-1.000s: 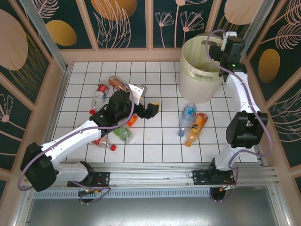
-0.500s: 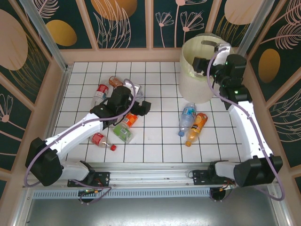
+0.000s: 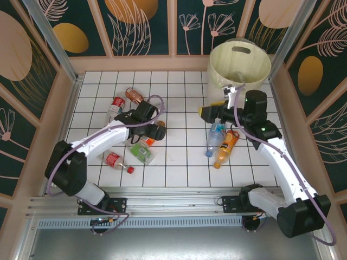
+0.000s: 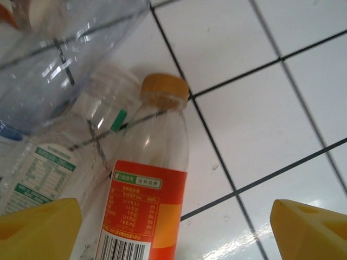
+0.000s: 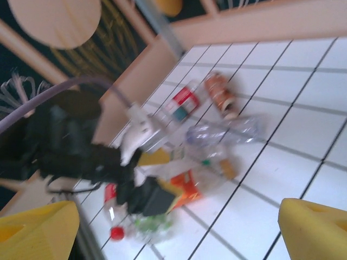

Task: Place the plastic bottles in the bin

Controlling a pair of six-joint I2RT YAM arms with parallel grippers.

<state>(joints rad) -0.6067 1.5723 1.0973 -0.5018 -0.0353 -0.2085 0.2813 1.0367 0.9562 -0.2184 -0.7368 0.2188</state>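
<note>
Left jaws: wide apart and low over the counter [image 3: 179, 157], gripping nothing; one yellow fingertip [image 4: 38, 227] shows at each lower corner of the wrist view.
Orange-label bottle [image 4: 145, 211]: lies on the counter between the left jaws, close to one fingertip and well clear of the other, with its yellow cap pointing away from them.
Green-print bottle [image 4: 46, 173]: clear, lies against the orange-label bottle on the side of that nearer fingertip.
Crushed clear bottle [image 4: 59, 49]: ahead of the left jaws, overlapping the green-print bottle.
Right jaws: wide apart and empty, raised above the counter; a yellow fingertip [image 5: 314, 227] sits at each lower corner of the wrist view.
Bin [image 3: 238, 65]: upright, close behind the right jaws.
Blue-label bottle [image 3: 215, 134] and orange bottle [image 3: 226, 146]: side by side on the counter, just to the near side of the right jaws.
Red-label bottle [image 3: 114, 106] and amber bottle [image 3: 133, 95]: beyond the left jaws, apart from them.
Red-cap bottle [image 3: 116, 161]: on the near side of the left jaws, apart.
</note>
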